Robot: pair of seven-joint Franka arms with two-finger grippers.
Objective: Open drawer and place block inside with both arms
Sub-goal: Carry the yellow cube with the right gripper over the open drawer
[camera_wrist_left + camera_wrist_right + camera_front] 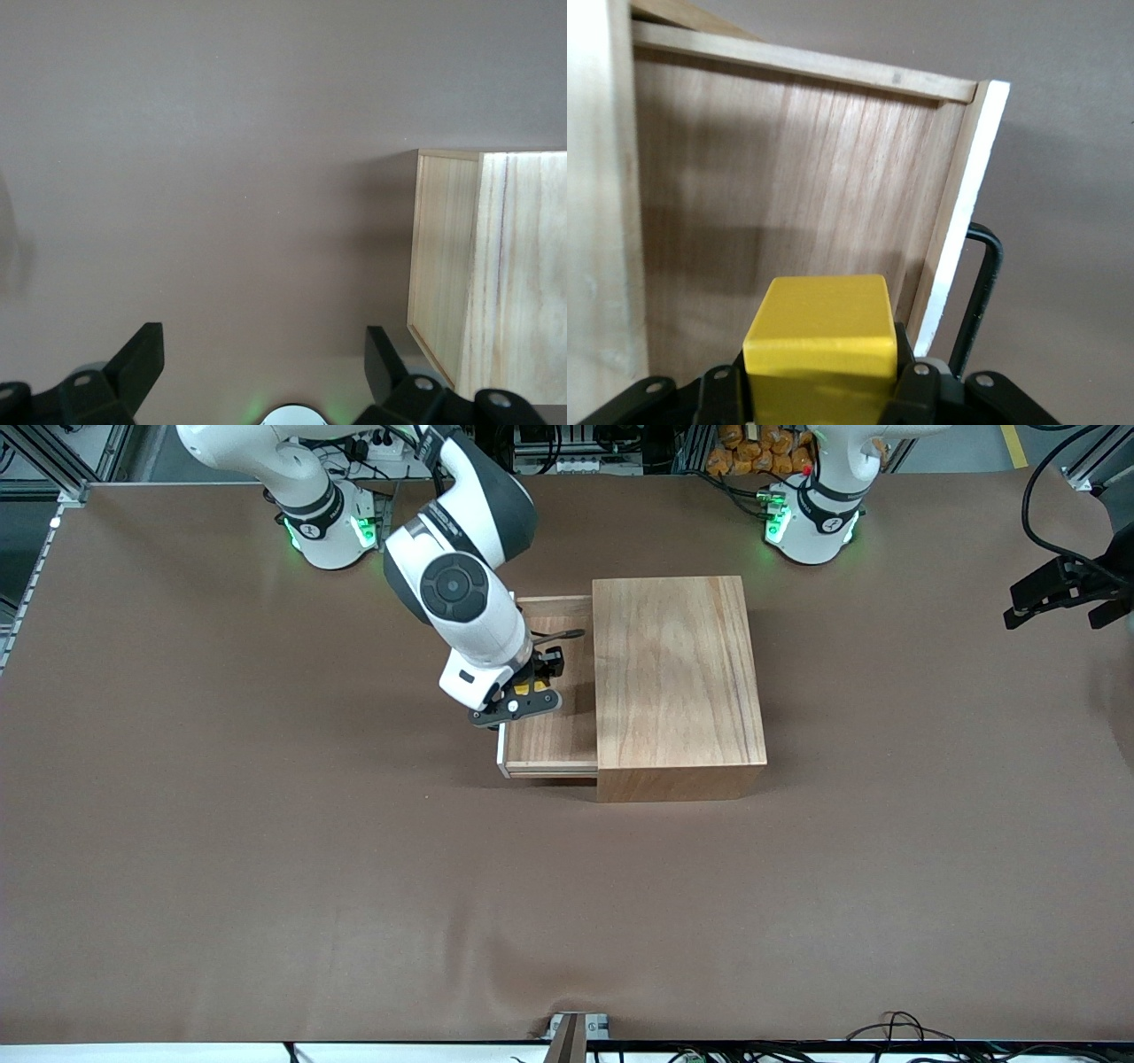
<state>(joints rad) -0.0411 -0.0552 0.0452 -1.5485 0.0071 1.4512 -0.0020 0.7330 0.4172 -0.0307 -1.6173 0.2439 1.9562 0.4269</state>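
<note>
Block (819,341) in right hand (824,390)

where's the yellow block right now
The yellow block is clamped in the right gripper, over the open drawer that juts from the wooden box toward the right arm's end of the table.

Right arm (461,593): white shell links, dark grey joint housings, round grey end cap with concentric rings; round white base ringed black, lit green. Left arm (819,509): matching white base, black band, green light, small red mark. Right gripper (523,695): black, silver screws. Left gripper (266,367): black, angular fingers (142,359), silver screws.
</note>
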